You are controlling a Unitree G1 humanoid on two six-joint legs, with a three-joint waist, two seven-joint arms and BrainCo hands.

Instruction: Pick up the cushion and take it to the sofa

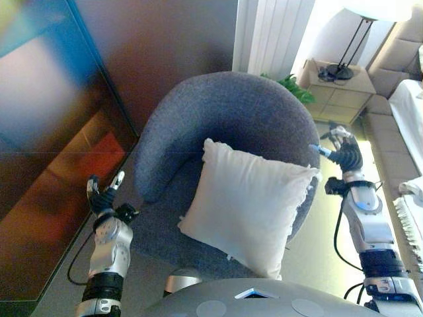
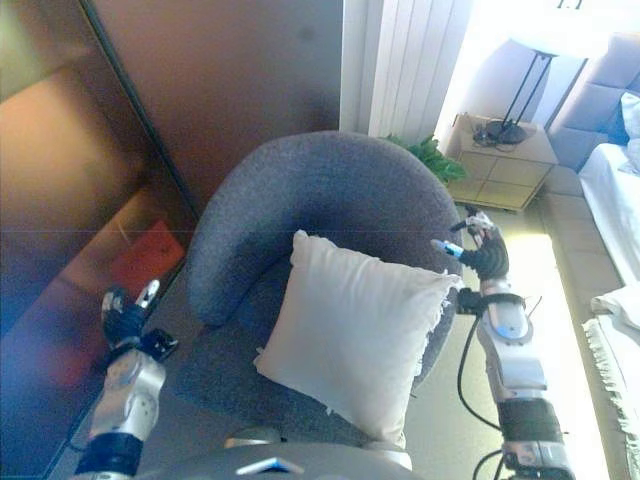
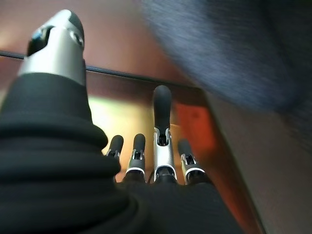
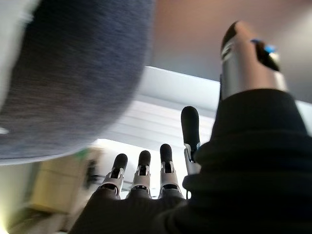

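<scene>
A white square cushion (image 1: 248, 205) leans on the seat of a round grey armchair (image 1: 231, 112), its lower corner hanging over the front edge. My left hand (image 1: 104, 197) is held up to the left of the chair, fingers straight, holding nothing. My right hand (image 1: 344, 152) is raised at the chair's right side, just past the cushion's upper right corner, fingers relaxed and empty. In the left wrist view the left hand's fingers (image 3: 162, 122) point at the wall beside the chair; in the right wrist view the right hand's fingers (image 4: 165, 165) point past the chair's (image 4: 73, 78) side.
A brown wall panel (image 1: 59, 152) runs close along the left. Behind the chair stand a white radiator (image 1: 274, 33), a green plant (image 1: 291, 86) and a small side table (image 1: 334, 89) with a lamp. A pale sofa (image 1: 410, 112) lies at the right edge.
</scene>
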